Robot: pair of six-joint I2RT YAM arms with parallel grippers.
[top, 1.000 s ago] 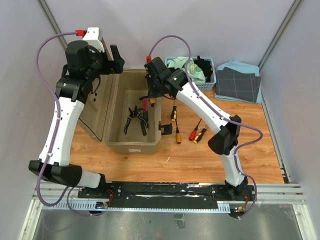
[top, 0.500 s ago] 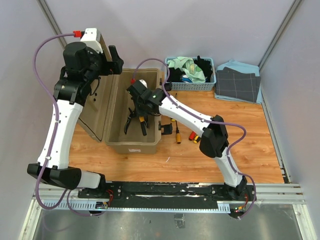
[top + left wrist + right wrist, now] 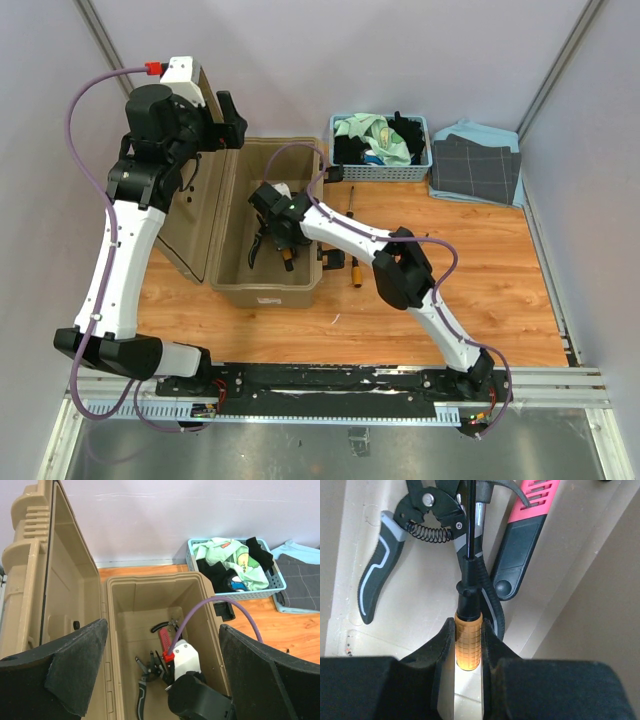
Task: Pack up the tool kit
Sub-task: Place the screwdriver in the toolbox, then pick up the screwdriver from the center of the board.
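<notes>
down in the toolbox [image 3: 265, 290], right claw [image 3: 468, 630] tight on a screwdriver [image 3: 468, 647]; left claw [image 3: 232, 120] agape, high

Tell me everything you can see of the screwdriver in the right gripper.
The screwdriver has a knurled amber handle that looks like plastic, a black ribbed collar and a thin dark shaft. The right gripper is shut on the handle, one finger on each side. It hangs inside the open toolbox, with the shaft pointing away from the wrist camera and crossing over one handle of the pliers. Whether it touches them cannot be told. Its tip is out of view.
</notes>
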